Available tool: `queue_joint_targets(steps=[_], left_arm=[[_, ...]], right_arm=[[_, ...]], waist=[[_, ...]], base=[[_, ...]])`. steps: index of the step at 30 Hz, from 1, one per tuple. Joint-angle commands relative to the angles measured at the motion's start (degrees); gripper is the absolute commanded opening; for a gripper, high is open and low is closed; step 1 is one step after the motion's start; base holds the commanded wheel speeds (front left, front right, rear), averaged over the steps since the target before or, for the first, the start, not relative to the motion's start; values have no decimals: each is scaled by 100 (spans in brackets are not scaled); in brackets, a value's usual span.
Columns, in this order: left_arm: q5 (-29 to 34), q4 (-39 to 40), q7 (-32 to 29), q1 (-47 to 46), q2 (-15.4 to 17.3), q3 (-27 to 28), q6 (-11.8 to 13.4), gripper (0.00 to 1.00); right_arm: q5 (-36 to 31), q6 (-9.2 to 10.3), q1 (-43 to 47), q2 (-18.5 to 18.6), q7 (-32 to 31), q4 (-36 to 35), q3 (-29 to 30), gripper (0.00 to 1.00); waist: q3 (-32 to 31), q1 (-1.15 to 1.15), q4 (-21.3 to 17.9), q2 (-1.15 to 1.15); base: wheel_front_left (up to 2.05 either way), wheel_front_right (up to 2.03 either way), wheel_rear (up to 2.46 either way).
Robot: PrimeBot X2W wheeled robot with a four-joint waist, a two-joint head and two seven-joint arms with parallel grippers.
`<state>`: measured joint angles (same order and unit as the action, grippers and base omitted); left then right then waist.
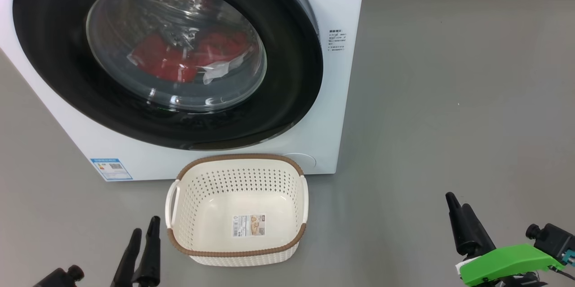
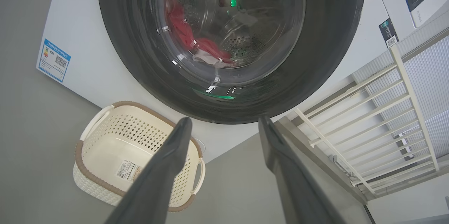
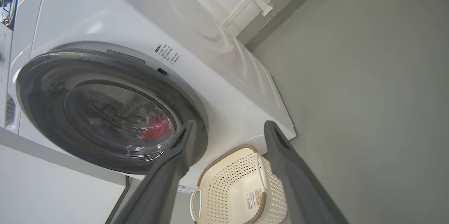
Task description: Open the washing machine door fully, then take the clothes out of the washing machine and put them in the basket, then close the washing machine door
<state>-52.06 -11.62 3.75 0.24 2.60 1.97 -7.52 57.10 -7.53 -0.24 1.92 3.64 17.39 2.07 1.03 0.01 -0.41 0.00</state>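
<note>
Head view: nothing of the task is done yet. The washing machine [image 1: 341, 8] stands with the washing machine door [image 1: 287, 80] shut flat against its front, a wide glossy black ring around a bulging clear window. Behind the glass the clothes [image 1: 179, 60] lie inside the drum: red fabric with a pale piece. The basket [image 1: 238, 157], cream with a brown rim, sits empty just in front of the machine. The left gripper [image 1: 145, 225] and right gripper [image 1: 458, 200] hover well short of the machine, either side of the basket.

Left wrist view: its jaws stand wide, holding nothing, aimed at the door's lower rim.

Right wrist view: jaws likewise wide and empty. Opening, unloading and closing all remain.
</note>
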Motion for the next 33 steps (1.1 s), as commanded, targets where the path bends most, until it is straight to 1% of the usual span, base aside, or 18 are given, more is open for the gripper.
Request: queue_joint_targets(steps=[1, 22, 33], left_arm=[[333, 198, 104, -4, 62, 74, 2, 100], [1919, 409, 430, 71, 68, 59, 2, 100], [2695, 472, 611, 102, 62, 56, 2, 100]], right_arm=[[-298, 2, -62, 77, 110, -192, -108, 100], [-1520, 2, -24, 80, 439, -191, -275, 100], [-2137, 3, 12, 84, 619, -206, -236, 100]], waist=[[6, 0, -8, 0], [64, 0, -41, 0], [98, 0, -63, 0]], base=[[0, 0, 0], [0, 0, 0], [0, 0, 0]])
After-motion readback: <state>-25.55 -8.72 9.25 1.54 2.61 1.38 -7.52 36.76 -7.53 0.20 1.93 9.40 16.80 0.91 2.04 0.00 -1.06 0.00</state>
